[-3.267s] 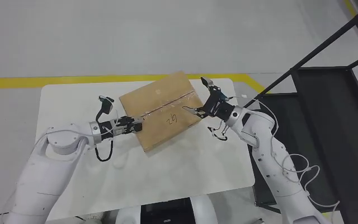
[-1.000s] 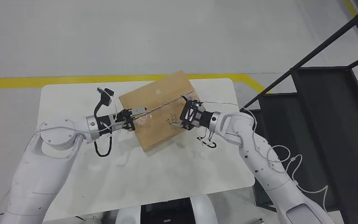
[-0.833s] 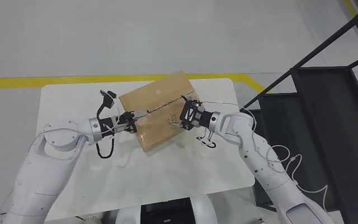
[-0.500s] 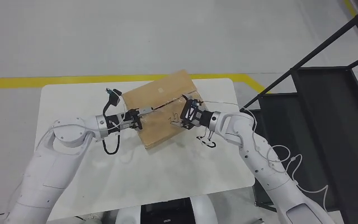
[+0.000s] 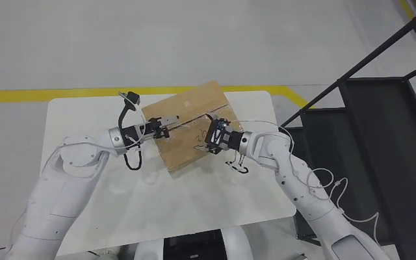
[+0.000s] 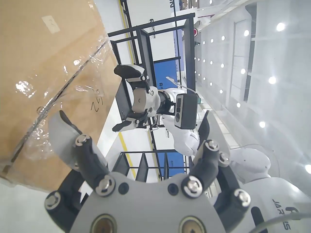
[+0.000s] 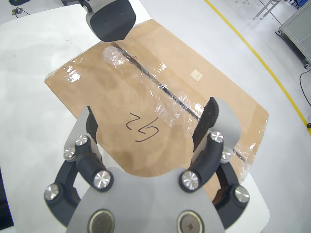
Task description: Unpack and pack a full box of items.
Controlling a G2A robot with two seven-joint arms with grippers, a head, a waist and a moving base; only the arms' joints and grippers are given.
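A closed cardboard box [image 5: 186, 106] lies askew in the middle of the white table [image 5: 195, 195]. Crinkled clear tape [image 7: 170, 98] runs along its top seam, and a handwritten mark sits beside it. My left gripper [image 5: 171, 121] is open at the box's left end, one finger [image 6: 60, 127] raised above the taped top [image 6: 48, 49]. My right gripper [image 5: 209, 134] hovers open just above the box top [image 7: 150, 122], near the handwritten mark, with nothing between its fingers. In the right wrist view, a left gripper's pad [image 7: 111, 20] hangs over the far end of the seam.
A black metal rack [image 5: 370, 110] stands just off the table's right side. A yellow floor line [image 5: 65, 94] runs behind the table. Bare table surface lies in front of the box and to its left.
My left gripper has moved from the box's left edge up over its top along the seam. My right gripper has moved from the box's right edge inward over the top.
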